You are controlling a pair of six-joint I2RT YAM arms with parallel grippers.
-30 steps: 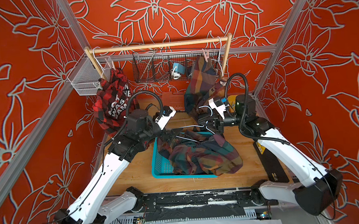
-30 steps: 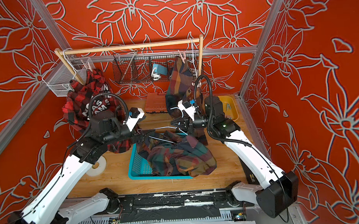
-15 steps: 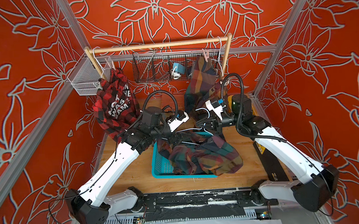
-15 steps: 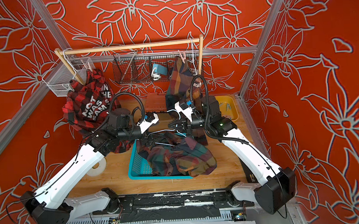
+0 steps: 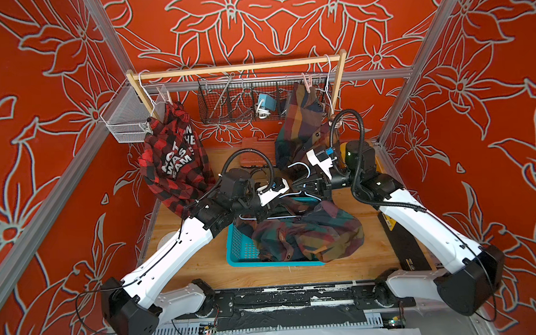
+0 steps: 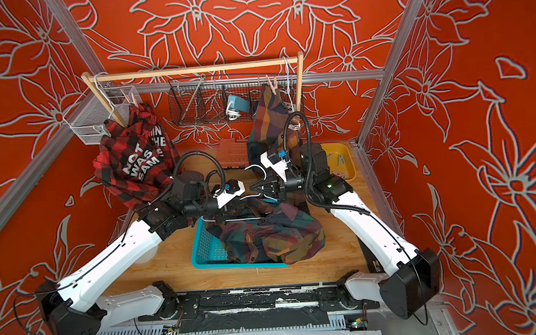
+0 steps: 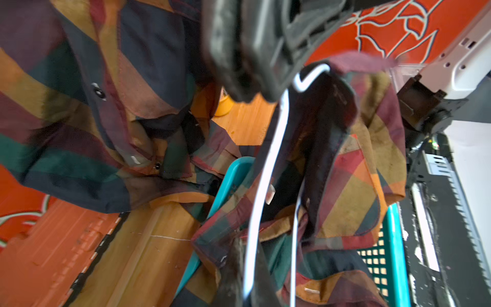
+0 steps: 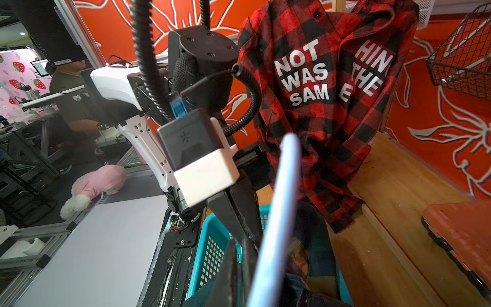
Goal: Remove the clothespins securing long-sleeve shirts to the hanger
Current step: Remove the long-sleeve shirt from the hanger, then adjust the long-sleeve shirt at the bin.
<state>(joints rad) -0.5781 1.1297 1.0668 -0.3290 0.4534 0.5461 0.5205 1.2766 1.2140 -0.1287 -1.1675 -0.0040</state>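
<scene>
**Surface/room:** wooden tabletop [image 5: 202,263], boxed in by orange-red walls [image 5: 268,23] with a pale flower print and metal frame posts. A wooden rail [image 5: 236,68] runs across the back.

**Count:**
- 2 arms.
- 3 shirts. The red check shirt [image 5: 172,160] hangs at the rail's left end. One dark plaid shirt [image 5: 299,119] hangs at the right end. The other plaid shirt [image 5: 308,232] lies heaped in the teal basket [image 5: 242,248] mid-table.
- 2 wire baskets at the back: a black wire basket [image 5: 225,104] and a white wire basket [image 5: 125,119].
- 1 yellow tray [image 6: 330,150] at the right holding loose pegs, number unclear.
- Pegs on the hanging shirts: a pink peg [image 5: 308,82] atop the dark plaid, a second pink peg [image 6: 294,123] lower, and a pale peg [image 5: 164,95] on the red. Any more I cannot tell.

**Claws:**
- The right gripper [image 6: 256,187] is clenched on the white hanger [image 7: 282,119] near its hook, above the basket.
- The left gripper [image 7: 247,255] is clenched with that hanger's wire between its fingers, at the heaped shirt.

**Change:** a second ago the left arm was already reaching in toward the hanger. Now it reaches a little further over the basket. The right grip is unchanged.
</scene>
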